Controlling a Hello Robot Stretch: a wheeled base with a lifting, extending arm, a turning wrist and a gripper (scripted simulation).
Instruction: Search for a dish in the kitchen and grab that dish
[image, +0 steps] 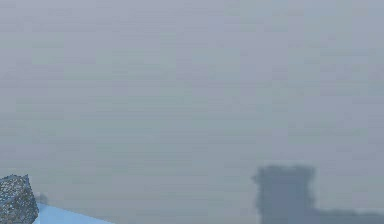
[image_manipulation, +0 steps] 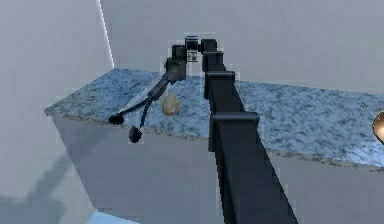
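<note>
Speckled stone counter (image_manipulation: 300, 115) under extended arm (image_manipulation: 235, 140). Gripper (image_manipulation: 125, 129) near counter's front edge, tan blob (image_manipulation: 172, 103) just beside it; can't tell if I hold anything. Dish possibly brown curved rim (image_manipulation: 380, 125) at arm side view's right edge. My read: search step. Next: confirm target, reposition base.

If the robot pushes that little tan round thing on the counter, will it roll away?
Probably a bit: the tan lump looks rounded, so it might roll or wobble. The speckled counter looks flat and smooth, so it could slide too.
</note>
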